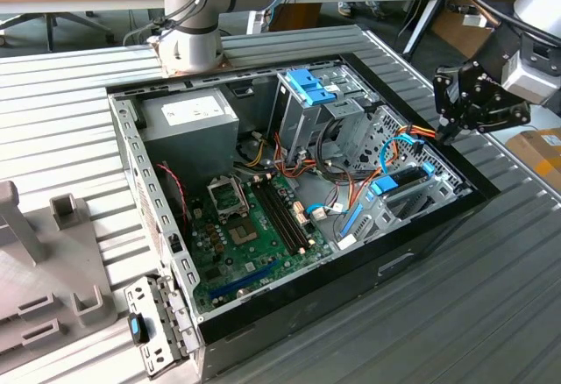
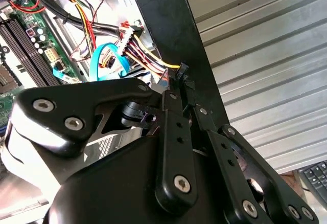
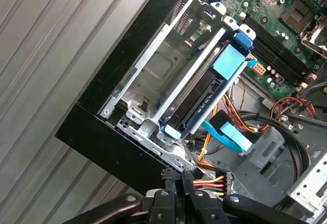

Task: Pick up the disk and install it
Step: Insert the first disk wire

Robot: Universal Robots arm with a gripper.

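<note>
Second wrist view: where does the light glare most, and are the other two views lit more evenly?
In the second wrist view, the ribbed table glares pale and the pincer in front looks dark; in the first wrist view, the disk lies shaded inside its bay; in the exterior view, light is even, with soft shadow inside the computer case.

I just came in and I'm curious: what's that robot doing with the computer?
A robot arm's tool is at the edge of an open computer case, closed, right beside some coloured wires. The disk, black with blue ends, sits in a metal bay nearby. The tool is not holding the disk.
</note>
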